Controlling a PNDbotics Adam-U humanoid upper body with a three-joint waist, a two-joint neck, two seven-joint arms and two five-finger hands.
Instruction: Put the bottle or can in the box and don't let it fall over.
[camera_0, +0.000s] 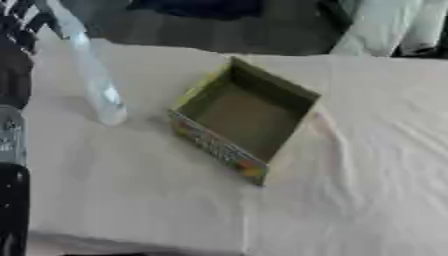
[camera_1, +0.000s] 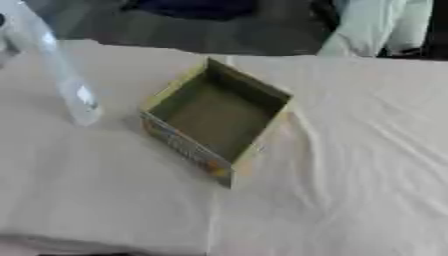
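**Left eye view: bottle beside the box, box still empty**

Left eye view gives the best look, so start at the near edge. Low on the robot's left, a black-and-silver arm (camera_0: 12, 165) runs up the side of the picture. Following it away from us, the left hand (camera_0: 22, 25) sits in the far left corner, its dark fingers (camera_0: 31, 20) near a clear plastic bottle (camera_0: 96, 85). Whether they are curled round the top of it, the blur keeps me from saying. Nor can I tell whether the bottle's base touches the pale tablecloth (camera_0: 350, 190).

To the right of the fingers and nearer to us lies the open cardboard box (camera_1: 214, 117), turned corner-on, with a printed band along its near wall and a bare olive-brown floor. Nothing is inside it. The bottle's base is just beside the box's left corner, outside its walls.

No right hand shows in either view.

By my judgement the task is at its start: I cannot tell whether the bottle is grasped yet, but it has yet to cross the box's wall, come down inside and be left standing upright.
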